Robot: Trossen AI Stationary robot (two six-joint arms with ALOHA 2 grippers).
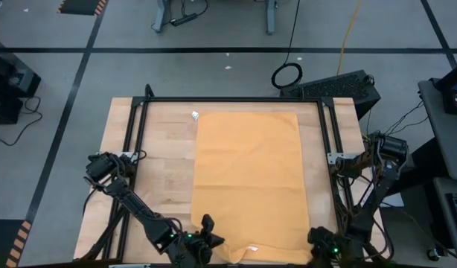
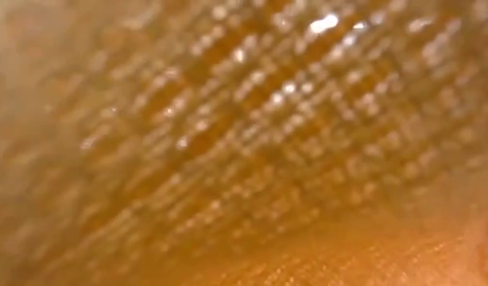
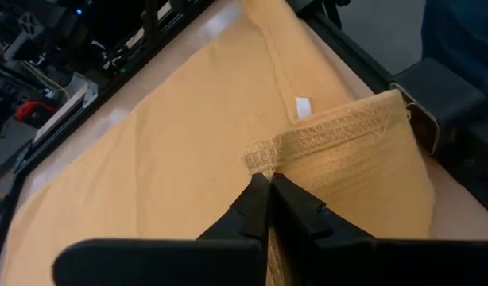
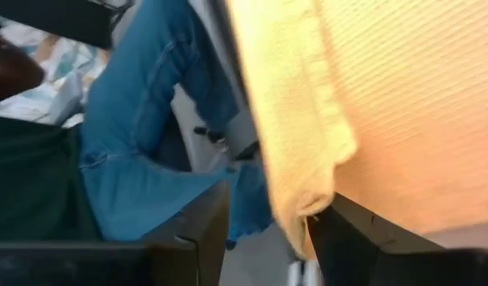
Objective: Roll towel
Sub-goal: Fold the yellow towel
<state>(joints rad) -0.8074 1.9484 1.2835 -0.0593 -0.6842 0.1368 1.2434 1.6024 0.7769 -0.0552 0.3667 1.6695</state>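
Observation:
The mustard-yellow towel [image 1: 247,179] lies spread flat on the wooden table, its long sides running from far to near. Its near edge fills the low view [image 2: 244,143]. My left gripper [image 1: 211,240] is at the near left corner, shut on it [image 3: 268,184]. That corner is turned over onto the cloth, next to a small white tag [image 3: 302,106]. My right gripper [image 1: 315,240] is at the near right corner with its fingers open [image 4: 264,230]. The towel's corner [image 4: 307,195] hangs between them, close to one finger. My left gripper pinches the towel's near left corner [image 3: 261,157] at its woven hem between the two fingers. The fingers slant down from the near left side. The corner is raised and folded over, while the rest of the towel [image 3: 172,151] lies flat. My right gripper: I cannot tell whether the hanging corner touches its finger [image 4: 351,234].
Black frame rails [image 1: 228,100] run around the table's working area. A small white object [image 1: 195,115] lies by the towel's far left corner. A person in blue jeans [image 4: 149,119] sits just beyond the table's near edge.

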